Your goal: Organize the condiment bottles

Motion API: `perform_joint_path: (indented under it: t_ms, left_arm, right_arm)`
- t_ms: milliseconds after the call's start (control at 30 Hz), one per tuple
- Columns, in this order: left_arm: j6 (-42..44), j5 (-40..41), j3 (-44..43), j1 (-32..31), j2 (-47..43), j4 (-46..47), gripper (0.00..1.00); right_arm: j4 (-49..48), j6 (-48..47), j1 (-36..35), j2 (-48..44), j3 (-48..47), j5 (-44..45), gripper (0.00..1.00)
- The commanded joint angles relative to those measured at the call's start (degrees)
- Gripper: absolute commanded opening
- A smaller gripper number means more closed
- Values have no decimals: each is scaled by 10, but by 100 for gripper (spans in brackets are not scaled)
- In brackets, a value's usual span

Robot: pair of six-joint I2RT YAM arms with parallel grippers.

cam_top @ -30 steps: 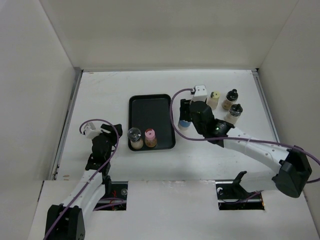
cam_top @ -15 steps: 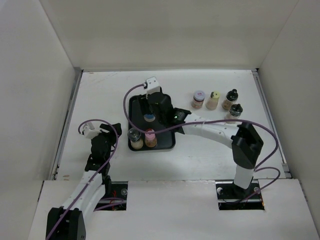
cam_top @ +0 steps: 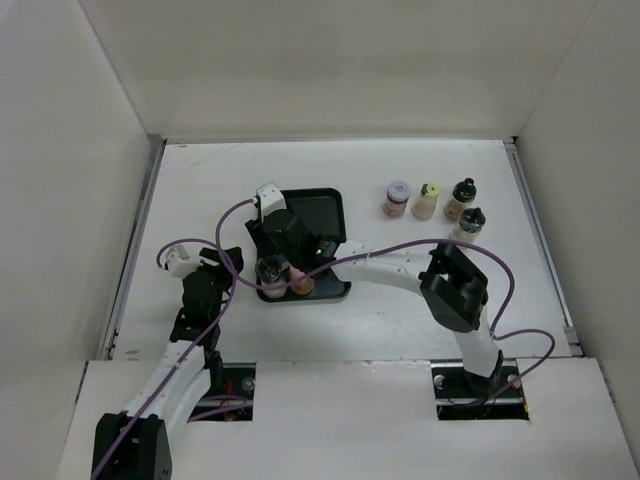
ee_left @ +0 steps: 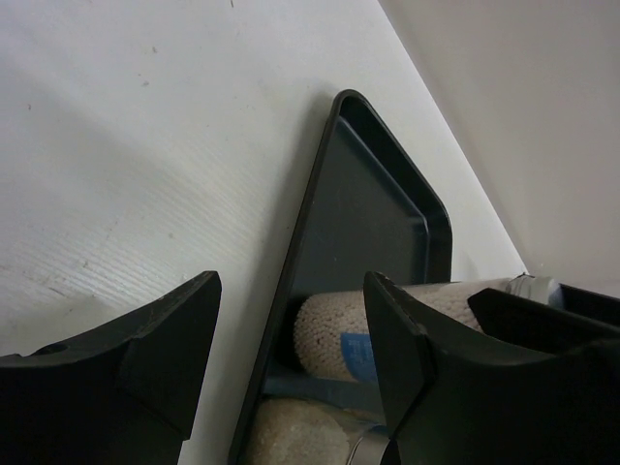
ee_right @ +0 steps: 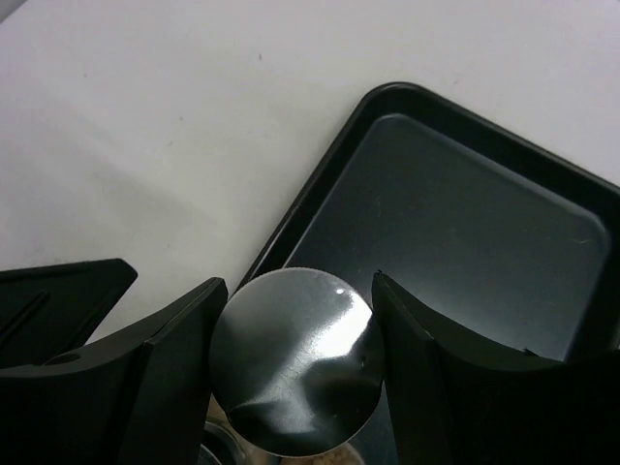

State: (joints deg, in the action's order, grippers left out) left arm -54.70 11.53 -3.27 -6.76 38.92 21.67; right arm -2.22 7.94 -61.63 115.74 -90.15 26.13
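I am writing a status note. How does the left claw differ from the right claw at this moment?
The left claw is open with nothing between its fingers; the right claw grips a silver-topped condiment bottle. The left claw hangs over the table beside the black tray; the right claw is over the tray. Both have black fingers.

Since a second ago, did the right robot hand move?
Yes. The right gripper swung left, from beside the four standing bottles to the left edge of the black tray, with a bottle between its fingers.
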Motion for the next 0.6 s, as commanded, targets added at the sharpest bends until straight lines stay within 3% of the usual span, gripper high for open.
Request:
perform_joint_path:
  t_ms: [0,167,333,567]
  left_arm:
    - [-8,-2,11,6,-3,23,59]
    - [-8,-3,9,7,0,25,59]
    - [-6,0,8,6,-2,23,59]
    - [-5,-5,9,9,-11,19,59]
  right_arm:
    - [-73,21,-12,-2,-30,-2,44]
    - [-81,31,-23,-1,-20,3,57]
    - [-82,31,-26,-28,-9,10,85]
    - [-82,34,-9,-105,28,16,91]
